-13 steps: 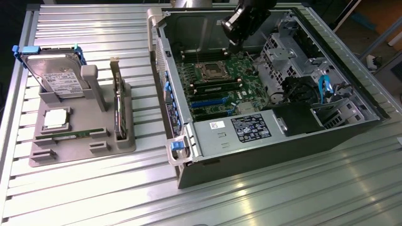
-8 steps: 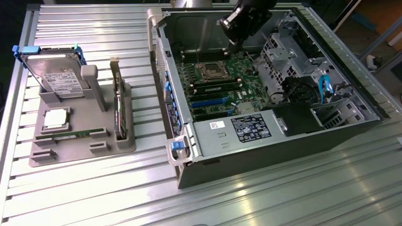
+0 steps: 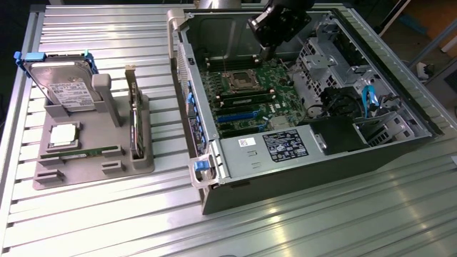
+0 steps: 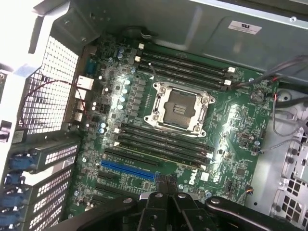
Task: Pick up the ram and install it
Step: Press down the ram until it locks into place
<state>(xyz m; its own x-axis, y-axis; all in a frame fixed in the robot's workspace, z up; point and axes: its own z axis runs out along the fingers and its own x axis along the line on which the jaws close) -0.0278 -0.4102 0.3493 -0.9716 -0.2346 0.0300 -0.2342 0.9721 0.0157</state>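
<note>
My gripper point(image 3: 270, 53) hangs inside the open computer case point(image 3: 400, 115), above the motherboard point(image 3: 246, 91) and apart from it. In the wrist view its fingertips point(image 4: 166, 184) meet with nothing between them, over the board's edge near the blue slot point(image 4: 127, 169). A long green ram stick point(image 3: 246, 99) with a row of black chips stands in one of the slots point(image 4: 163, 147) beside the empty processor socket point(image 4: 178, 107). Another thin green strip point(image 3: 82, 152) lies in the front groove of the grey holder point(image 3: 93, 171), far from the gripper.
The grey holder at the exterior view's left carries a silver hard drive point(image 3: 68, 88), a card standing on edge point(image 3: 134, 115) and a square chip point(image 3: 63, 134). Inside the case are a silver-grey power unit point(image 3: 286, 145), drive cages point(image 3: 382, 128) and loose cables point(image 4: 284, 96).
</note>
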